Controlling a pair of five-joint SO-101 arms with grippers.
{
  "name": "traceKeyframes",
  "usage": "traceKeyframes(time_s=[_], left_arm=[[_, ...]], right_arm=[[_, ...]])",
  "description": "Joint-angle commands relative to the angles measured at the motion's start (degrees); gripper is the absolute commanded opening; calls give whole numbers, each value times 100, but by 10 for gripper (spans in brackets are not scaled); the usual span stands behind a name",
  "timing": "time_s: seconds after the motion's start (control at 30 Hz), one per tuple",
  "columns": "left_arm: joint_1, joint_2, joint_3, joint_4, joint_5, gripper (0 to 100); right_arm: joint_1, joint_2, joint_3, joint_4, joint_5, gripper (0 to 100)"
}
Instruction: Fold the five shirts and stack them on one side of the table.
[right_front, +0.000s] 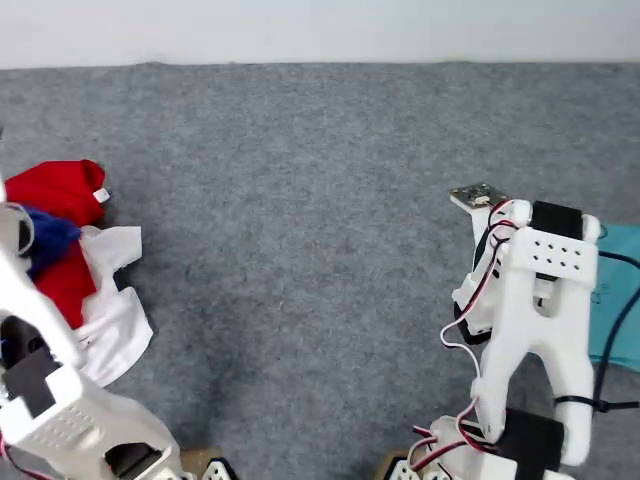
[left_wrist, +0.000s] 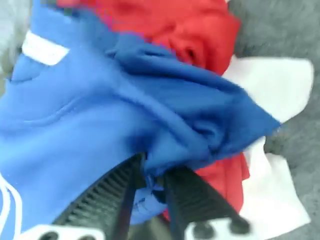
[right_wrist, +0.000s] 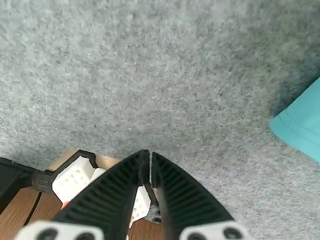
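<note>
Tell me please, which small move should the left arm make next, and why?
Probably lift the blue shirt straight up, off the pile. The left gripper is shut on its fabric, and the shirt lies bunched on the red shirt and the white shirt, so it likely needs separating before it can be folded.

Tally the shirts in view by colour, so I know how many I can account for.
red shirt: 1, though the pile may hide a second
blue shirt: 1
white shirt: 1
teal shirt: 1
Total: 4 that can be told apart
</note>
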Motion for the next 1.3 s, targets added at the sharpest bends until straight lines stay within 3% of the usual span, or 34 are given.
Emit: traceKeyframes(time_s=[0.0,0.33,0.6,0.83,1.03,1.1,1.27], left_arm=[[141,-88,-963,369,105,13],[607,-35,-3969,1248,1204,13],[2215,-70,-5314,1512,1952,13],[4325,-18,-5244,1512,2207,13],[6031,0,-4136,1284,2198,15],[6347,53,-3714,1213,2198,31],[6479,44,-3371,1407,2374,202]], right_arm=[[-48,-251,-35,242,-44,9],[-31,-251,-35,242,-44,9],[-22,-295,-35,251,-44,9],[-22,-303,-35,251,-44,9],[-13,-268,-35,251,-44,9],[-13,-259,-35,251,-44,9],[75,-259,-35,242,-44,9]])
